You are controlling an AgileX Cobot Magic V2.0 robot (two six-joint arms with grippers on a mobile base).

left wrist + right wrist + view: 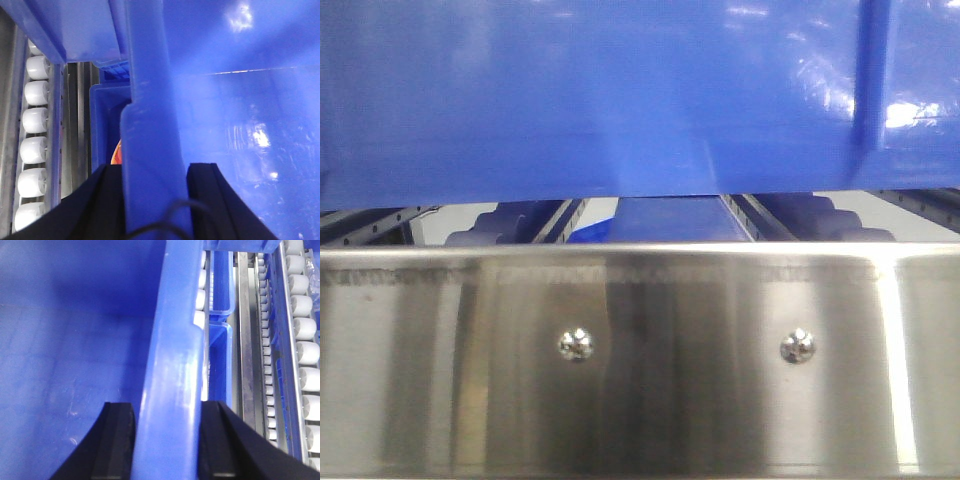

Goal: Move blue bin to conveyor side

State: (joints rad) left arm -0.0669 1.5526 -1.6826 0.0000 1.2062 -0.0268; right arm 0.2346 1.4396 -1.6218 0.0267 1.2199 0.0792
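Note:
The blue bin (620, 100) fills the top of the front view, its smooth glossy wall hanging just above the steel rack front. In the left wrist view its thick rim (150, 125) runs between the black fingers (107, 200) of my left gripper (155, 172), which is shut on it. The right wrist view shows the opposite rim (172, 365) clamped the same way in my right gripper (167, 412), one finger (117, 440) inside the bin and one outside. The conveyor is out of view.
A shiny steel rack front (640, 370) with two screws spans the lower front view. Roller tracks with white rollers (35, 120) (305, 330) run beside the bin. Other blue crates (220, 285) (105, 120) sit behind, one showing something orange (117, 152).

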